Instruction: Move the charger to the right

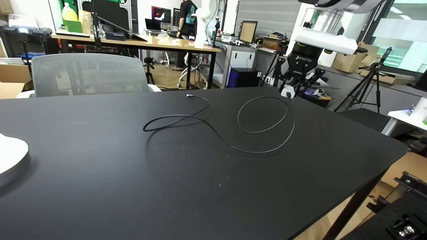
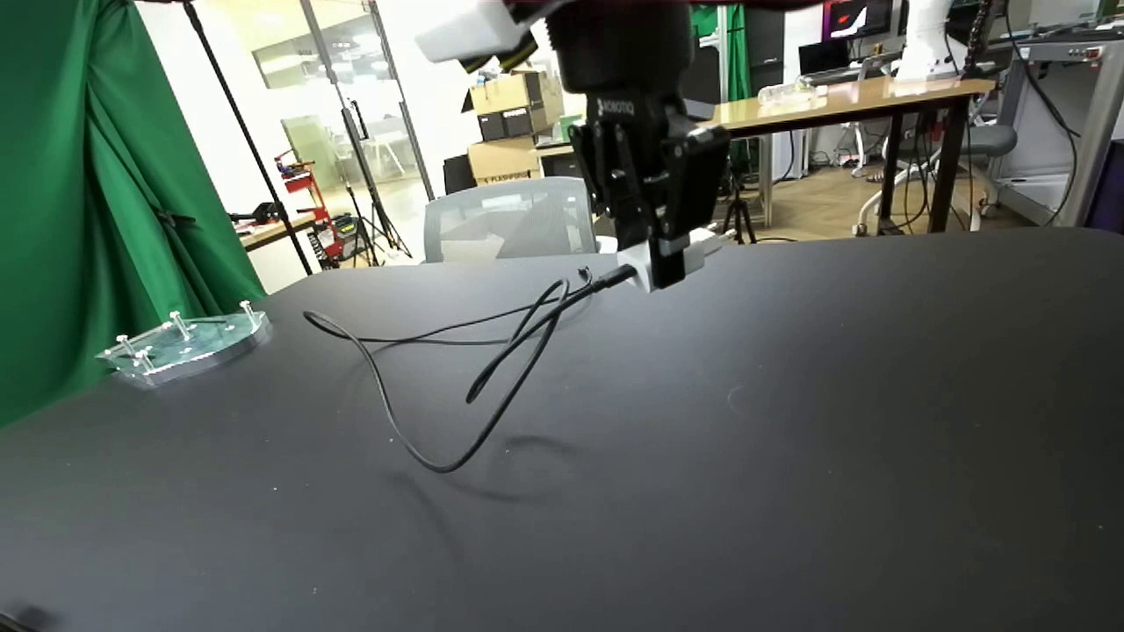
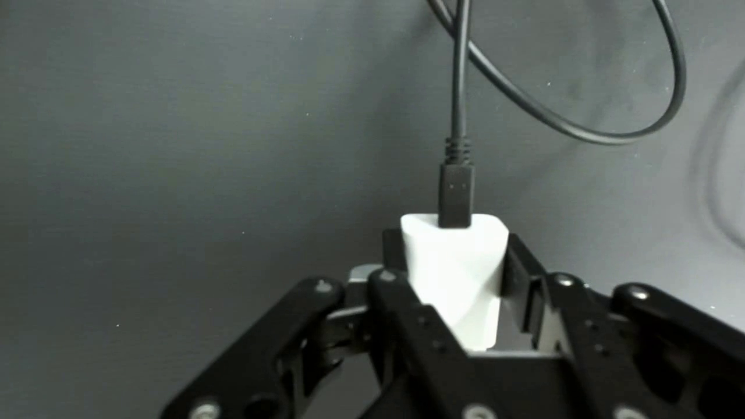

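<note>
The charger's white plug block (image 1: pixel 287 91) is held between the fingers of my gripper (image 1: pixel 291 89) in both exterior views. The block (image 2: pixel 634 262) and the gripper (image 2: pixel 654 259) show above the black table in an exterior view. In the wrist view the white block (image 3: pixel 457 262) sits between the two finger pads of the gripper (image 3: pixel 454 250), which touch its sides. The black cable (image 1: pixel 257 152) leaves the block and runs in loose loops, partly raised, to a small metal end on the table. It also shows in the wrist view (image 3: pixel 582 133).
The black table (image 1: pixel 186 186) has its side edge at the right in an exterior view. A clear plate with upright bolts (image 2: pixel 189 347) lies at the table's left. A white rounded object (image 1: pixel 12 155) is at the left border. A grey mesh chair (image 1: pixel 90 75) stands behind the table.
</note>
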Action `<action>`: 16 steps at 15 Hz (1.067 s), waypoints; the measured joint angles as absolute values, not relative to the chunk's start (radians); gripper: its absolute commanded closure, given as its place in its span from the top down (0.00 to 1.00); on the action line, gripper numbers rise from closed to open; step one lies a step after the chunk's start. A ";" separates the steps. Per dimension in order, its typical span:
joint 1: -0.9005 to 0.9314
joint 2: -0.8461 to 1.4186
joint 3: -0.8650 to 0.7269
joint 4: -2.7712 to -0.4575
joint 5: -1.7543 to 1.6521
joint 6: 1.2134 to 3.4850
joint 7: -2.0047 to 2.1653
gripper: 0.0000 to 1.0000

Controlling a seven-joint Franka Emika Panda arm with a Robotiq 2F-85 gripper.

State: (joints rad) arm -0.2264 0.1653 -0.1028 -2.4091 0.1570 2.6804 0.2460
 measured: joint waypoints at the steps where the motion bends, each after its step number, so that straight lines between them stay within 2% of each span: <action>1: -0.226 0.198 -0.103 -2.387 0.178 2.673 0.225 0.18; 2: -0.226 0.228 -0.103 -2.368 0.191 2.670 0.204 0.18; 3: -0.226 0.256 -0.103 -2.351 0.200 2.669 0.184 0.28; 4: -0.225 0.280 -0.103 -2.336 0.201 2.669 0.167 0.53; 5: -0.225 0.302 -0.103 -2.322 0.202 2.669 0.152 0.68; 9: -0.219 0.360 -0.102 -2.274 0.200 2.669 0.115 0.95; 11: -0.214 0.375 -0.102 -2.258 0.196 2.669 0.109 1.00; 16: -0.164 0.385 -0.131 -2.237 0.109 2.670 0.116 1.00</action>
State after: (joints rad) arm -0.1635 0.3850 -0.1315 -2.2366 0.1086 2.6703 0.1162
